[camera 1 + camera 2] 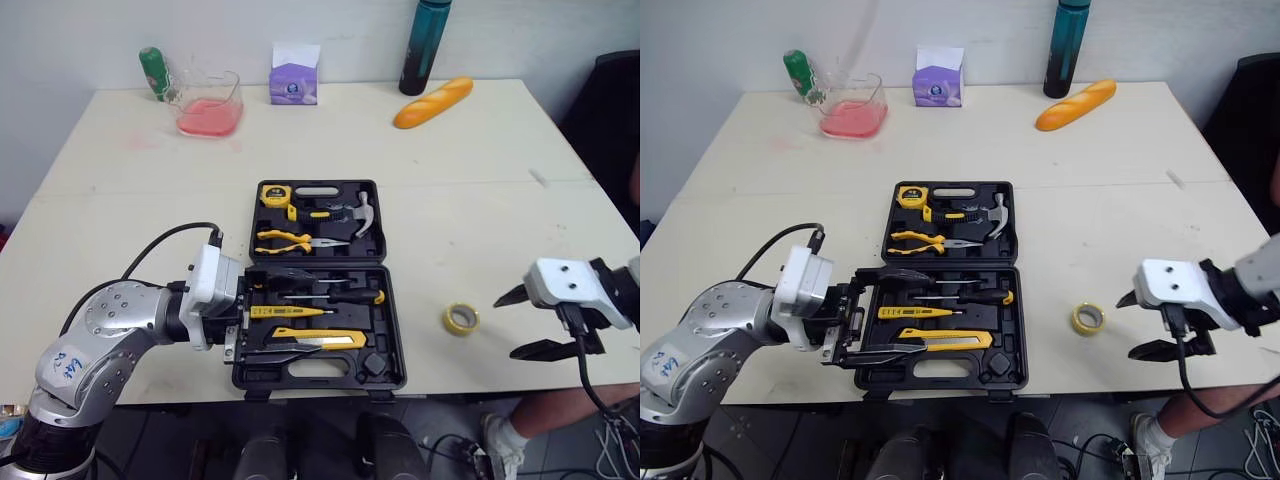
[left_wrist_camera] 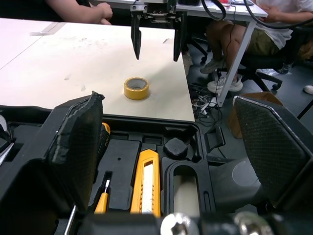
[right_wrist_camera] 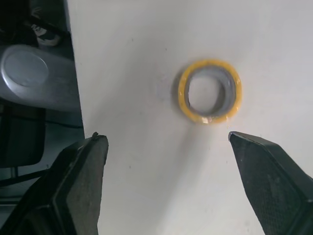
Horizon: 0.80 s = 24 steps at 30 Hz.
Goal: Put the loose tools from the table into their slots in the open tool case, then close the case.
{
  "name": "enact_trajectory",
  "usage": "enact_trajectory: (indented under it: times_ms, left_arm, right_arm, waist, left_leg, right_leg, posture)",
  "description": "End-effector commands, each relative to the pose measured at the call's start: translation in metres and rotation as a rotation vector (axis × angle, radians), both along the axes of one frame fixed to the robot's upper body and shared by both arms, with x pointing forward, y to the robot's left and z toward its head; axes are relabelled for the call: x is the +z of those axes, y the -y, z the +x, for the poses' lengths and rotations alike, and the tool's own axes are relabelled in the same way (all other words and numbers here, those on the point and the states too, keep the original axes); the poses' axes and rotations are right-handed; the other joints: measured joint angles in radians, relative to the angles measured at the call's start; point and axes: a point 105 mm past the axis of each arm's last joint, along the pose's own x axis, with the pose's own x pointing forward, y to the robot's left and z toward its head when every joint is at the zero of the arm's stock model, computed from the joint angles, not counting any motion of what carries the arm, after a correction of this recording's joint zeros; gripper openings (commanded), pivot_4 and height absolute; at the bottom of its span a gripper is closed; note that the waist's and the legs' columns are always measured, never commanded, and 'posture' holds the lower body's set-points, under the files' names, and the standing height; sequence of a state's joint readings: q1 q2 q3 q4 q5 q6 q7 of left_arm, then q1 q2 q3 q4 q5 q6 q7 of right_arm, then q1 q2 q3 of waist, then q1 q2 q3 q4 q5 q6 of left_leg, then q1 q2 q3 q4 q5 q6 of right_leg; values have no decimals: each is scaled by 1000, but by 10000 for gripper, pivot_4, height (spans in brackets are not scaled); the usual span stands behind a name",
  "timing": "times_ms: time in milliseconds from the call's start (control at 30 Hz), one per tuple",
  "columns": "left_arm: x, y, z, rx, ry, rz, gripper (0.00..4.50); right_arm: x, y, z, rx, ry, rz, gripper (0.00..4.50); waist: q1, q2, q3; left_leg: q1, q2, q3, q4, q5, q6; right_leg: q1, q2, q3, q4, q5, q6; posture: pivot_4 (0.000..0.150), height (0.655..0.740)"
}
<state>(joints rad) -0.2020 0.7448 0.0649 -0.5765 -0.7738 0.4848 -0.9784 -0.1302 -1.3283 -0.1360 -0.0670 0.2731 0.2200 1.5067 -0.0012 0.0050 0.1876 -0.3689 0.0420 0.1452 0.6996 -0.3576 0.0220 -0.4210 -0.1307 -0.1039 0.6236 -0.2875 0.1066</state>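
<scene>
The black tool case (image 1: 392,300) lies open in the middle of the table. Its far half holds a tape measure (image 1: 274,194), a hammer (image 1: 358,213) and pliers (image 1: 290,240). In its near half lie screwdrivers (image 1: 330,297) and a yellow utility knife (image 1: 320,339). A yellow tape roll (image 1: 460,318) rests loose on the table right of the case. My left gripper (image 1: 262,313) is open, with its fingers over the left side of the near half. To the right of the roll, my right gripper (image 1: 520,323) is open and points at it without touching.
Along the far edge stand a green bottle (image 1: 153,72), a clear container of pink liquid (image 1: 210,103), a purple tissue box (image 1: 294,78), a dark teal bottle (image 1: 425,45) and a bread loaf (image 1: 432,102). A person's leg (image 1: 530,420) is beyond the near right table edge.
</scene>
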Motion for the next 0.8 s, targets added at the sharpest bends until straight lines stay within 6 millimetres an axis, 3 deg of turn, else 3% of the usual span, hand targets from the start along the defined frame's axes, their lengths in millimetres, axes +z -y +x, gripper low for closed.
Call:
enact_trajectory:
  times_ms: [33, 367, 533, 800]
  left_arm:
    - [5, -2, -1, 1, 43, 3, 45000]
    - [4, 0, 1, -15, 68, 17, 45000]
    - [2, 1, -3, -30, 56, 20, 45000]
    - [2, 1, -4, -35, 55, 22, 45000]
  right_arm:
    - [11, -4, 1, 11, 82, 38, 43051]
    - [6, -46, -6, 132, -13, 0, 43051]
    - [-5, -50, -1, 153, -33, -111, 43051]
    - [-17, -55, 9, 160, -29, -137, 43051]
  waist:
    - [0, 0, 0]
    - [0, 0, 0]
    - [-1, 0, 0]
    - [0, 0, 0]
  left_leg:
    - [0, 0, 0, 0, 0, 0]
    - [0, 0, 0, 0, 0, 0]
    - [0, 0, -1, 0, 0, 0]
    - [0, 0, -1, 0, 0, 0]
  right_leg:
    - [0, 0, 0, 0, 0, 0]
    - [0, 0, 0, 0, 0, 0]
    - [0, 0, 0, 0, 0, 0]
    - [0, 0, 0, 1, 0, 0]
  posture:
    - [1500, 7400]
    - [1500, 7400]
    - [1500, 7400]
    - [1500, 7400]
